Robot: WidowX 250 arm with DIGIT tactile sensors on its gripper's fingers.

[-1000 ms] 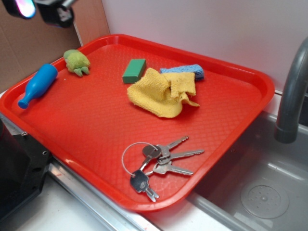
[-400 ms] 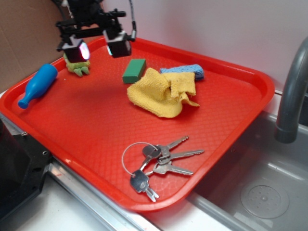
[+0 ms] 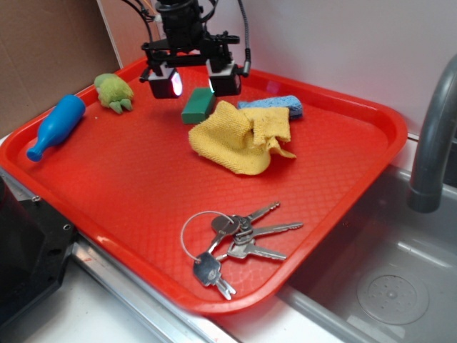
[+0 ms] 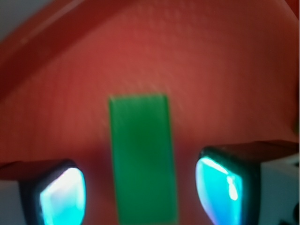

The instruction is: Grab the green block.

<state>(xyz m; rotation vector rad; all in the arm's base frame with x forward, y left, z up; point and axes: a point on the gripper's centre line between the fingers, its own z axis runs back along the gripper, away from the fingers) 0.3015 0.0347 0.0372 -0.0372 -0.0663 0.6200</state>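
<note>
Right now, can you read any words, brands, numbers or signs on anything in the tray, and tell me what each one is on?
None can be read.
green block: plain faces in both views, no print.
keys: any stamping is too small to read.
blue bottle, blue sponge, yellow cloth: no lettering visible.

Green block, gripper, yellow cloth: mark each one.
green block (image 4: 143, 159), wrist view, middle of its top face.
gripper (image 3: 194, 80), exterior view, midway between the open fingertips.
yellow cloth (image 3: 232, 143), exterior view, centre of the crumpled fabric.
</note>
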